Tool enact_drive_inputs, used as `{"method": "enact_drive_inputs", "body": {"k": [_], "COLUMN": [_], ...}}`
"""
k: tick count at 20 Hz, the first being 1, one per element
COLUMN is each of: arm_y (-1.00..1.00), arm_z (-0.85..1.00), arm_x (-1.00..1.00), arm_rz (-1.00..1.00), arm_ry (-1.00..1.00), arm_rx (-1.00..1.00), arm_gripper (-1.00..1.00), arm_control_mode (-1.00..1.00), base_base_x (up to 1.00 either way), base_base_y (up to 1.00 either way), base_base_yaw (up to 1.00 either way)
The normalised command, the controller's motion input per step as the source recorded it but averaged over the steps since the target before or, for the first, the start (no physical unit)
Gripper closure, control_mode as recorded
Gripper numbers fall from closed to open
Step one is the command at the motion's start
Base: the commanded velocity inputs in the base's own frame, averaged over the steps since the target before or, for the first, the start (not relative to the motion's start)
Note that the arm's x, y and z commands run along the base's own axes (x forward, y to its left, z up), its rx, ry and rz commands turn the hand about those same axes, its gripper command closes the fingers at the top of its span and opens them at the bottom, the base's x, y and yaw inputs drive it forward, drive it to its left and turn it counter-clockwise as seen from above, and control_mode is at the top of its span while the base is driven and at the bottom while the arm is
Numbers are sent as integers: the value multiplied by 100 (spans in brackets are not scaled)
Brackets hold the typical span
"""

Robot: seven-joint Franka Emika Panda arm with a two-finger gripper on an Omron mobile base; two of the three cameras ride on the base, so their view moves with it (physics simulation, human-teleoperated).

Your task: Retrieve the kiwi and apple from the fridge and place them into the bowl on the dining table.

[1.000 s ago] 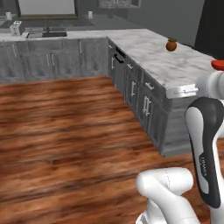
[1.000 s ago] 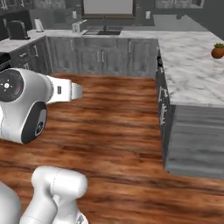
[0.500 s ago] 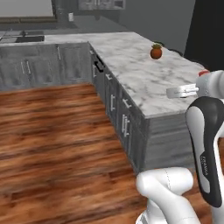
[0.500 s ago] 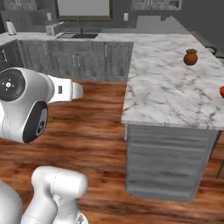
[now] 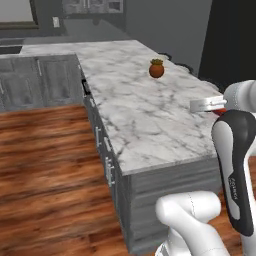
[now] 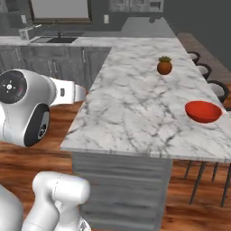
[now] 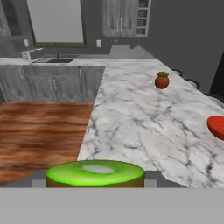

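In the hand view my gripper (image 7: 95,183) is shut on the kiwi (image 7: 95,172), whose bright green cut face and brown skin sit between the fingertips (image 7: 39,183). The marble dining table (image 7: 144,122) (image 5: 145,115) (image 6: 135,108) stretches ahead of the hand. The red bowl (image 6: 203,111) (image 7: 217,127) rests on the table's right side, beyond and to the right of the kiwi. The apple and the fridge are out of view.
A small pineapple with a green crown (image 5: 156,69) (image 6: 164,66) (image 7: 162,81) stands further along the table. Dark stools (image 6: 208,71) line its far side. Grey cabinets with a sink (image 7: 52,83) run along the back wall beyond the wood floor (image 7: 39,131).
The base has driven and turned, so the whole scene has shifted. The marble table is now much nearer and the red bowl has come into the right base view.
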Motion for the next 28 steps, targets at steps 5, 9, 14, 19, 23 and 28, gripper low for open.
{"method": "enact_drive_inputs", "body": {"k": [5, 9, 14, 19, 23, 28], "arm_y": [0, 0, 0, 0, 0, 0], "arm_z": [0, 0, 0, 0, 0, 0], "arm_x": [0, 0, 0, 0, 0, 0], "arm_rz": [0, 0, 0, 0, 0, 0], "arm_ry": [0, 0, 0, 0, 0, 0], "arm_rx": [0, 0, 0, 0, 0, 0], "arm_gripper": [100, 100, 100, 100, 100, 100], "arm_control_mode": [100, 100, 100, 100, 100, 100], "base_base_x": [56, 40, 17, 24, 34, 49], "base_base_y": [-100, -100, -100, -100, -100, -93], "base_base_yaw": [-2, 0, 0, 0, 0, 5]}}
